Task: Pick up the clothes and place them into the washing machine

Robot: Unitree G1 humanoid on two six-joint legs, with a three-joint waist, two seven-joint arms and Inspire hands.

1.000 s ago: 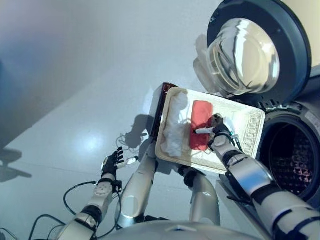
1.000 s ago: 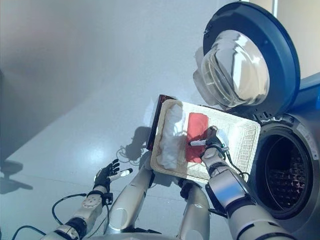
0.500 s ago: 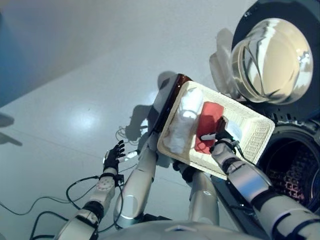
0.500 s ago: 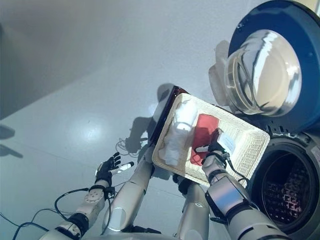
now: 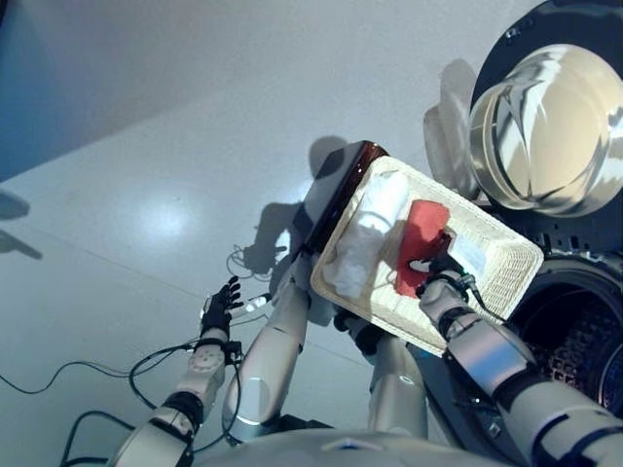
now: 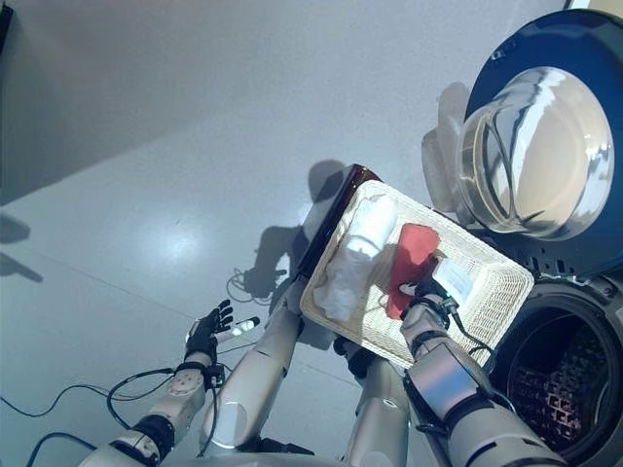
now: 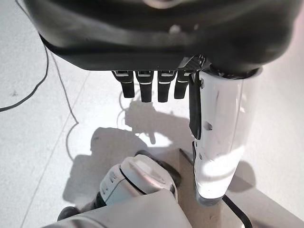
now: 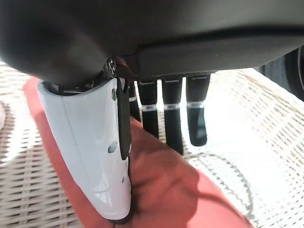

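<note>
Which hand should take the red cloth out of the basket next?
Right. The right hand is already over the red cloth in the white basket, its thumb against it. The left hand hangs open above the floor, well away.

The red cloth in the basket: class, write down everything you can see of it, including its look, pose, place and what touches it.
The red cloth is a plain, soft-looking piece, lying across the width of a shallow white woven basket, beside a crumpled white cloth. The right hand rests at its near end: in the right wrist view the white-covered thumb lies along the fabric and the dark fingers reach down beside it, still fairly straight. No print or seams are discernible.
</note>
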